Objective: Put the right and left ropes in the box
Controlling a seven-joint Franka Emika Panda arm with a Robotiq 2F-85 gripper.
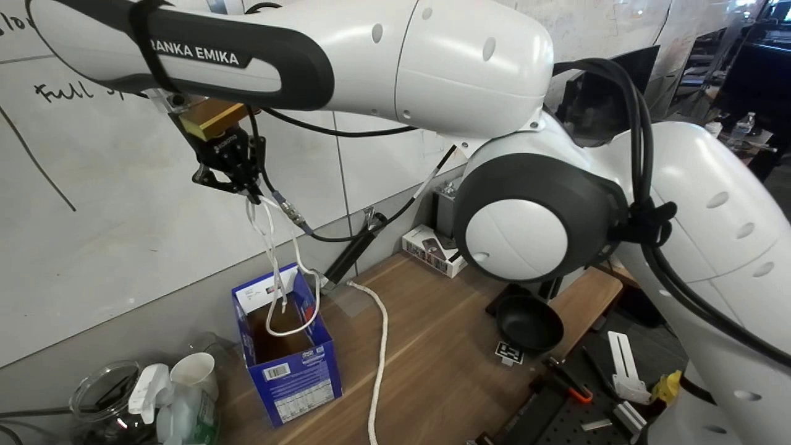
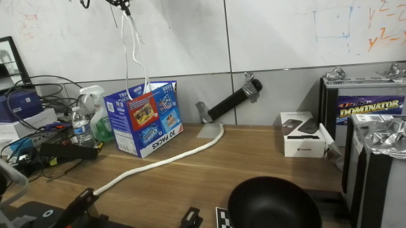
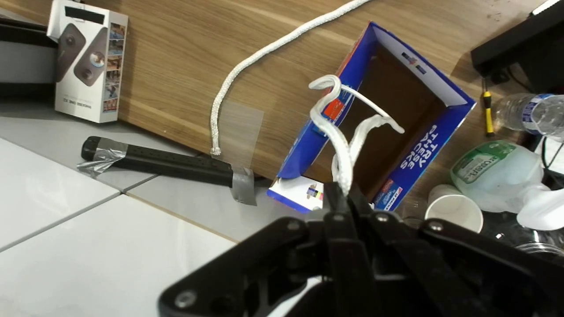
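While the claw (image 1: 254, 198) clamped one white rope (image 3: 337, 140), another rope (image 2: 170, 160) lay apart.
One blue box (image 2: 146, 132) stood below.

Even indoor light fills both exterior views. In an exterior view it gleams along the top of the white arm (image 1: 463, 55), whose underside is greyer; a soft, faint shadow dims part of the whiteboard (image 2: 192, 8). In the wrist view, pale glare lies on the whiteboard, shade darkens the inside of the box (image 3: 434, 145), and the end effector (image 3: 347, 198) looks out of focus.
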